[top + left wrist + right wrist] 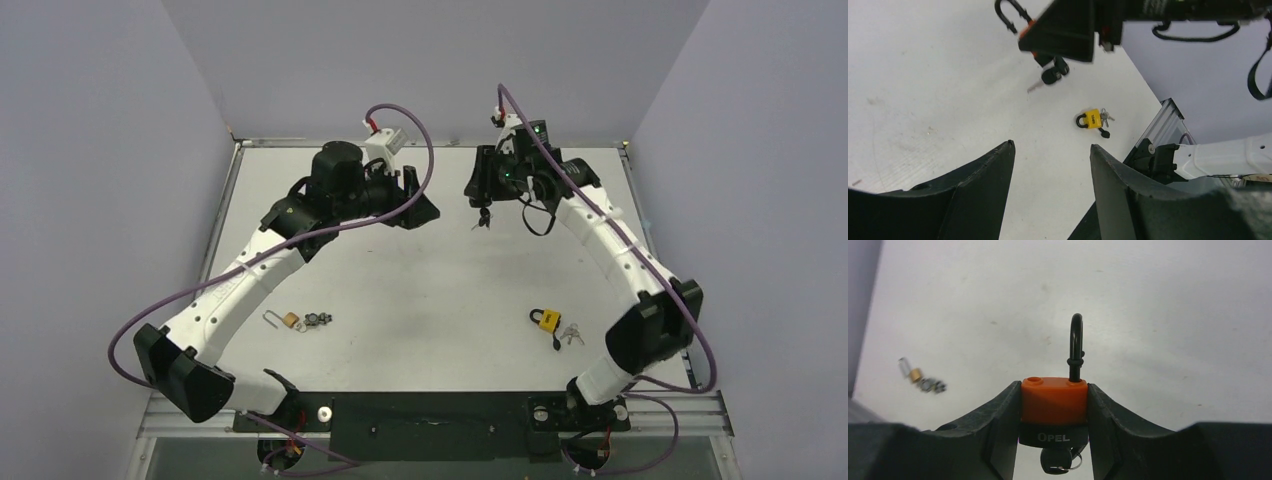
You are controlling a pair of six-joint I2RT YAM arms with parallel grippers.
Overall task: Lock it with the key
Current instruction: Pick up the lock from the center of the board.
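My right gripper (1053, 385) is shut on an orange and black padlock (1054, 402) marked OPEL and holds it above the far middle of the table (420, 290). Its black shackle (1076, 345) is open: one leg is out of its hole. A black-headed key (1057, 460) sits in the lock's underside with spare keys hanging (483, 218). My left gripper (425, 205) is open and empty, a little left of the padlock. In the left wrist view the open left gripper (1052, 146) looks at the right gripper (1063, 30) and the hanging keys (1053, 74).
A yellow padlock with keys (545, 319) lies near the right arm's base; it also shows in the left wrist view (1092, 119). A small brass padlock with keys (288, 320) lies front left; it also shows in the right wrist view (915, 374).
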